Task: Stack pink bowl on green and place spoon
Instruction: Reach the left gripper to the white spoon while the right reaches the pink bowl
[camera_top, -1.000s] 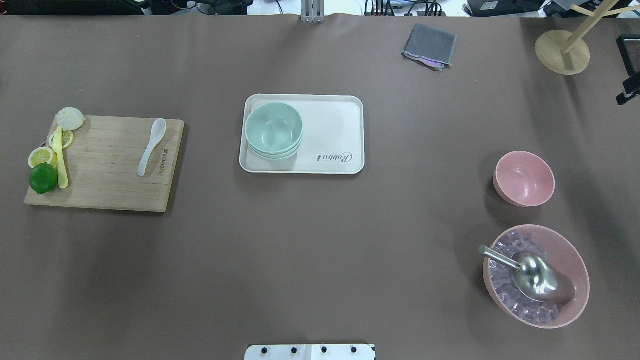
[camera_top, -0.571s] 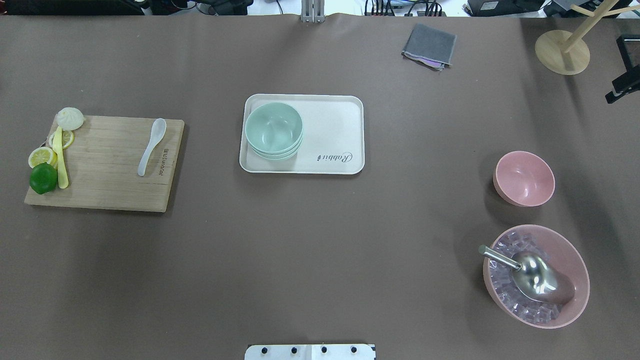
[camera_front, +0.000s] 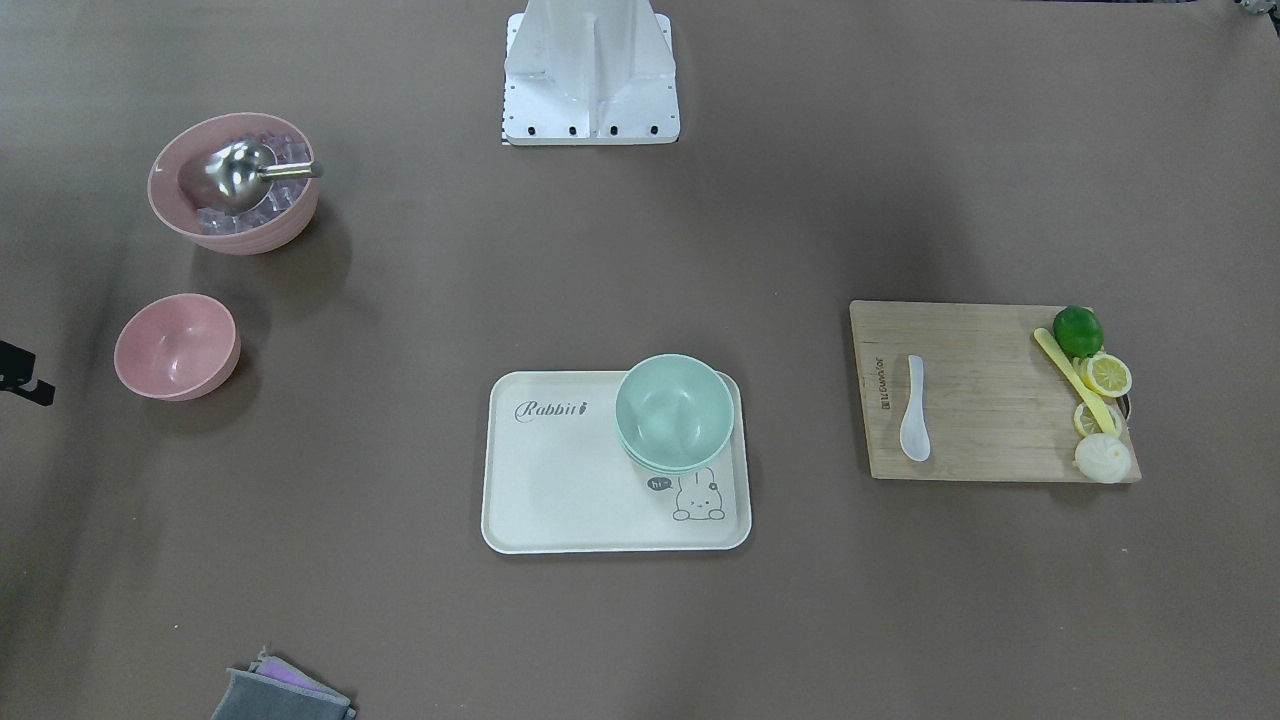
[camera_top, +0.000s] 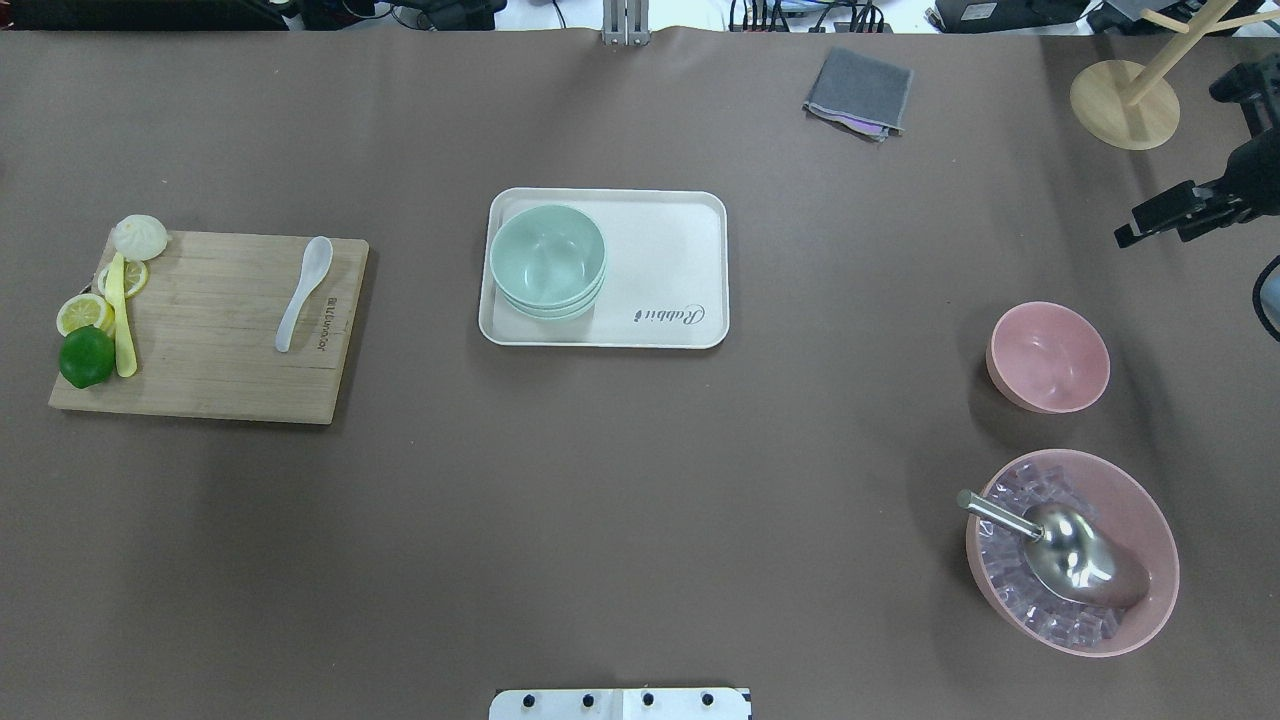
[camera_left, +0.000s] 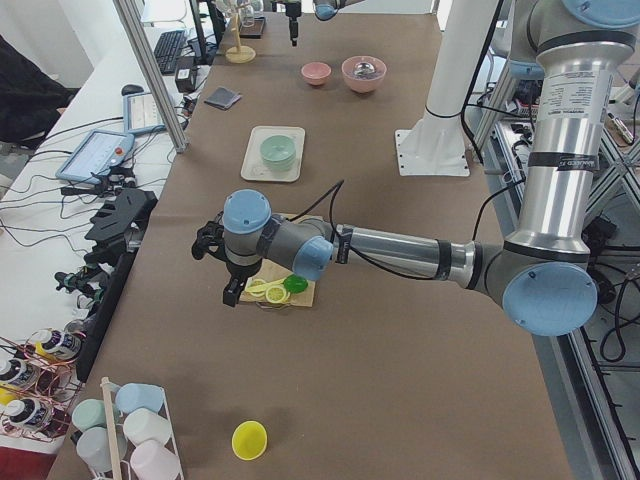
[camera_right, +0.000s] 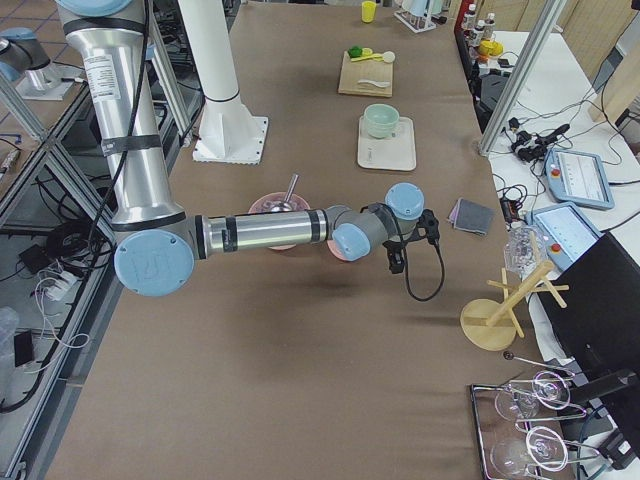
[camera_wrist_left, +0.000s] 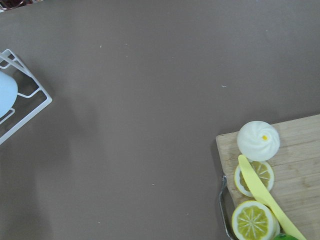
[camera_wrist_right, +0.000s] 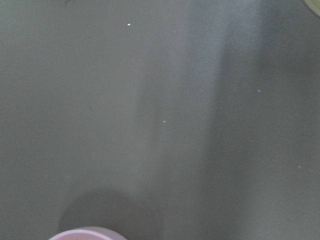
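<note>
Further in from the right edge than a second ago, the right gripper (camera_top: 1140, 225) hangs beyond the pink bowl (camera_top: 1048, 357) — its jaws stand wide open; how wide those of the left gripper (camera_left: 232, 290) stand, I cannot tell. Spoon (camera_top: 303, 293) on the board (camera_top: 200, 340), green bowl (camera_top: 547, 257) on the tray (camera_top: 670, 260), pink bowl alone on the table (camera_top: 640, 480) — best to straddle one rim wall squarely and pinch level.

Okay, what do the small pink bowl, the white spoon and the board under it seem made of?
Small pink bowl: likely matte plastic or melamine; even colour, soft sheen. White spoon: glossy, faintly translucent; ceramic or plastic, unclear. Board: unfinished-looking bamboo or wood; pale glued strips show.
</note>
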